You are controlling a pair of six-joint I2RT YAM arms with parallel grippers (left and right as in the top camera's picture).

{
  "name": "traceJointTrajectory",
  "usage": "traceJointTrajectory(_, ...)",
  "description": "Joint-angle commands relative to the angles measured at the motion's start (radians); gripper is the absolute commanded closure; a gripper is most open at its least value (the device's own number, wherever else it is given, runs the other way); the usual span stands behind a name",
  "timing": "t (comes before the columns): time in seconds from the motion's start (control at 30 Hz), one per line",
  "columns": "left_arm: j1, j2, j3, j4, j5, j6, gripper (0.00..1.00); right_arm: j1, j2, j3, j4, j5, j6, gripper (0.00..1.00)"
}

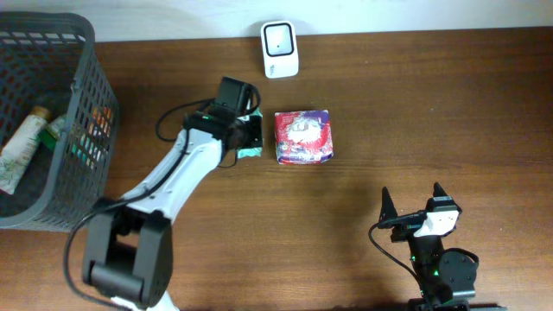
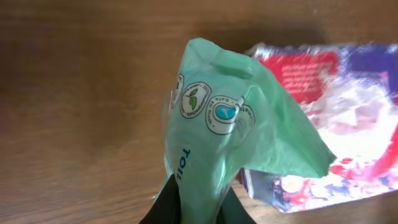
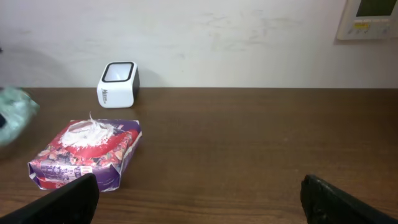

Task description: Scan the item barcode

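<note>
Green packet (image 2: 214,143), long axis along claw (image 2: 198,202)

The left arm (image 1: 186,171) has a long white-shelled link between chunky black joints, with thin black cables (image 1: 164,126) looping beside it. The right arm (image 1: 442,263) is mostly black, with a white block (image 1: 436,223), two pointed black fingers (image 1: 386,206) and a small green light (image 1: 435,271).

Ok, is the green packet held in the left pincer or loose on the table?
Held: in the left wrist view the green packet sits pinched inside the left pincer.
</note>
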Motion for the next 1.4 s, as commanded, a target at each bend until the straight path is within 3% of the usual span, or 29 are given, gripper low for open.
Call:
traceJointTrajectory(0.0, -0.027, 0.063, 0.014, 0.037, -0.014, 0.011, 0.88, 0.003, -0.006, -0.007, -0.004, 0.009, 0.011, 0.01)
traceJointTrajectory(0.07, -0.036, 0.08, 0.014, 0.062, -0.014, 0.011, 0.65, 0.003, -0.006, -0.007, -0.004, 0.009, 0.011, 0.01)
traceJointTrajectory(0.1, -0.038, 0.085, 0.014, 0.074, -0.014, 0.011, 0.62, 0.003, -0.006, -0.007, -0.004, 0.009, 0.011, 0.02)
traceJointTrajectory(0.17, -0.037, 0.088, 0.014, 0.09, -0.014, 0.012, 0.58, 0.003, -0.006, -0.007, -0.004, 0.009, 0.011, 0.02)
traceJointTrajectory(0.3, -0.036, 0.069, 0.063, 0.092, 0.015, 0.012, 0.61, 0.003, -0.006, -0.007, -0.004, 0.009, 0.011, 0.01)
traceJointTrajectory(0.47, -0.009, -0.101, 0.166, 0.036, 0.047, 0.018, 0.58, 0.004, -0.006, -0.007, -0.004, 0.009, 0.011, 0.01)
traceJointTrajectory(0.6, 0.055, -0.349, 0.179, -0.058, 0.046, 0.143, 0.45, 0.003, -0.006, -0.007, -0.004, 0.009, 0.011, 0.01)
traceJointTrajectory(0.63, 0.102, -0.446, 0.179, -0.107, 0.042, 0.175, 0.18, 0.003, -0.006, -0.007, -0.004, 0.009, 0.011, 0.01)
traceJointTrajectory(0.67, 0.13, -0.494, 0.179, -0.131, 0.03, 0.194, 0.07, 0.003, -0.006, -0.007, -0.004, 0.009, 0.011, 0.02)
traceJointTrajectory(0.73, 0.196, -0.589, 0.179, -0.184, -0.043, 0.212, 0.01, 0.003, -0.006, -0.007, -0.004, 0.009, 0.011, 0.01)
traceJointTrajectory(0.83, 0.313, -0.691, 0.179, -0.25, -0.166, 0.212, 0.01, 0.003, -0.006, -0.007, -0.004, 0.009, 0.011, 0.01)
traceJointTrajectory(0.97, 0.474, -0.725, 0.179, -0.257, -0.159, 0.184, 0.01, 0.003, -0.006, -0.007, -0.004, 0.009, 0.011, 0.01)
traceJointTrajectory(1.2, 0.723, -0.649, 0.179, -0.276, -0.142, 0.025, 0.01, 0.003, -0.006, -0.007, -0.004, 0.009, 0.011, 0.02)
traceJointTrajectory(1.37, 0.824, -0.528, 0.179, -0.295, -0.127, 0.019, 0.01, 0.003, -0.006, -0.007, -0.004, 0.009, 0.011, 0.02)
